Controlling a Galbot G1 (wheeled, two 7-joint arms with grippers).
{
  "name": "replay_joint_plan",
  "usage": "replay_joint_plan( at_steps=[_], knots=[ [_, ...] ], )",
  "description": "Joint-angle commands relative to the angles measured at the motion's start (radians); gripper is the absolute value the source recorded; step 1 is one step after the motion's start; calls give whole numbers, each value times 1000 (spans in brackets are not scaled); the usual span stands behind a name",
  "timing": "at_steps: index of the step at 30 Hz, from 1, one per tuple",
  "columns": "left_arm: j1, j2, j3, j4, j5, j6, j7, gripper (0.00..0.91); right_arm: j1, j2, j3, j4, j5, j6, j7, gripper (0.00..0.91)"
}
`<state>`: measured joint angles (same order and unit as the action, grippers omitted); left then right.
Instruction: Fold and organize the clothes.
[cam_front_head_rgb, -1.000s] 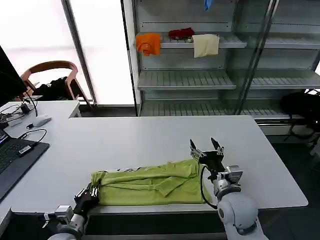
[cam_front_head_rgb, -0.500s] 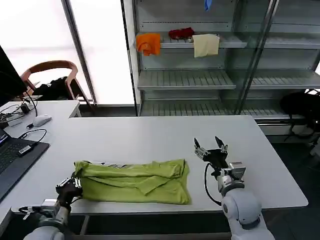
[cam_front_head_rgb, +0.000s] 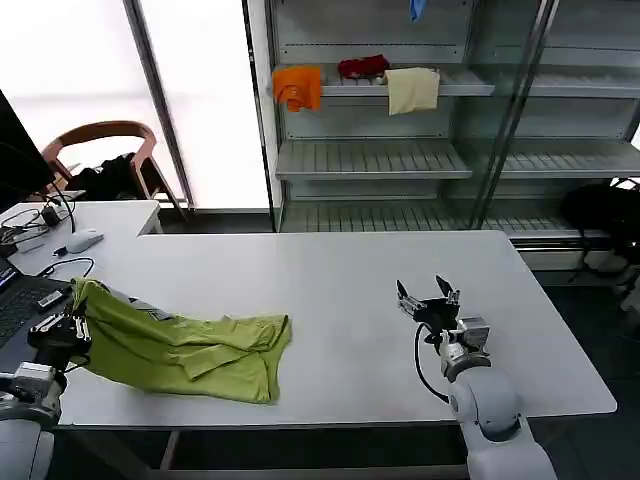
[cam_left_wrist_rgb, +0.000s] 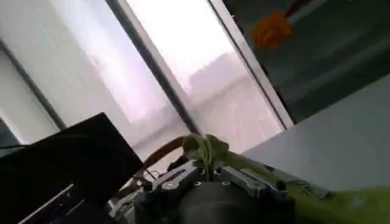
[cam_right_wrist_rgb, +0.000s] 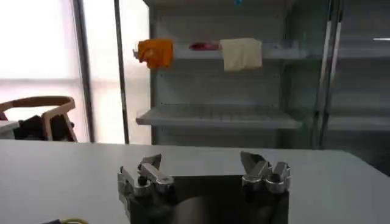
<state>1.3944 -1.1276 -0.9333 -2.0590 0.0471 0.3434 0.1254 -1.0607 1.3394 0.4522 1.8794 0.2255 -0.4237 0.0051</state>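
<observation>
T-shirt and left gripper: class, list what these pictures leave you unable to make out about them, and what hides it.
- T-shirt, head view: its print and sleeves are lost in bunched folds.
- T-shirt, left wrist view: most of it runs off the frame edge.
- Left gripper, head view: its jaws are in view, pinching fabric.
- Right gripper is open over bare table.

T-shirt (cam_front_head_rgb: 185, 345) on the table's (cam_front_head_rgb: 320, 280) left front, left tool (cam_front_head_rgb: 62, 328) at its left end, right tool (cam_front_head_rgb: 428, 303) well apart on the right.

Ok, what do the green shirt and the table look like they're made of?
The shirt looks like soft, matte knit fabric, likely cotton: it creases and drapes limply from the left end effector. The table seems a hard, smooth white laminate with a faint sheen, though its core can't be told.
</observation>
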Motion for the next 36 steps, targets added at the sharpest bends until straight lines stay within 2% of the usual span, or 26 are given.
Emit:
replay_joint_plan(
  at_steps=[1,6,10,17,26,27,36],
  knots=[
    [-26,-148,395,-203,11,142,-83,0,9,-12,2,-33,-3,2,-2,907],
    [-52,-189,545,-183,-30,186,-125,0,-1,-7,8,-30,-10,8,-3,907],
    [-63,-213,606,-160,-43,216,-146,10,-8,-4,10,-27,-11,9,-4,907],
    [-69,-253,661,-91,-25,232,-168,10,1,0,6,-38,-24,12,-7,907],
    [-84,-279,663,-1,17,234,-164,20,-1,3,-5,-40,-40,19,-18,907],
    [-83,-281,667,-1,25,234,-166,907,1,3,-3,-42,-44,23,-21,907],
    [-106,-338,696,71,29,233,-181,907,4,9,-8,-48,-64,35,-31,907]
  ],
)
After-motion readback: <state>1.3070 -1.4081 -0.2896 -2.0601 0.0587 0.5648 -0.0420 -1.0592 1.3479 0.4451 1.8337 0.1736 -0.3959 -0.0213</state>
